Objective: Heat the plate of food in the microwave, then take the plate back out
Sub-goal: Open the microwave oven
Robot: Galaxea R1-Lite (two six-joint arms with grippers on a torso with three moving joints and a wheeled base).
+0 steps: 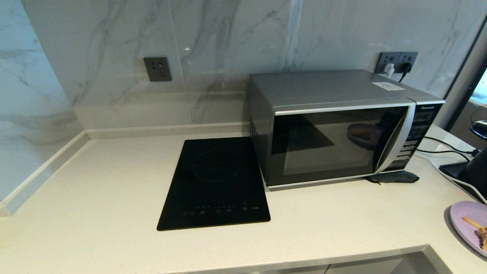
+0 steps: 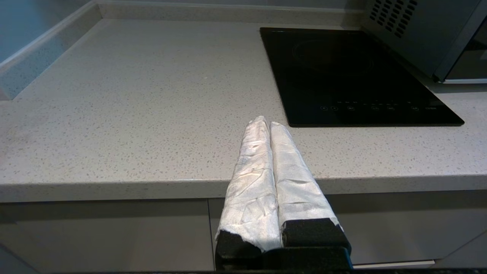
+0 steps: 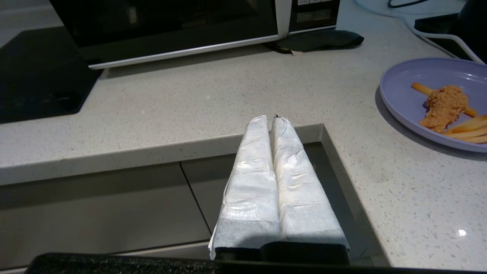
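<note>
Marble wall (image 1: 228, 42) behind a speckled counter (image 1: 95, 198). Left gripper (image 2: 265, 121) hangs at the counter's front edge, white-wrapped fingers (image 2: 253, 160) pressed together, holding nothing; cooktop (image 2: 350, 76) lies ahead of the fingertips, off to one side, apart from them. Microwave (image 1: 335, 125) sits just beside the cooktop, door closed, dark pad (image 1: 393, 177) under its front corner. Right gripper (image 3: 271, 118) hovers over the counter's notched edge, fingers (image 3: 293, 171) closed together, empty. Plate (image 3: 403, 99) with fries and a fried piece rests on the counter beside these fingers, not touching, at the counter's far right, well apart from the microwave.
</note>
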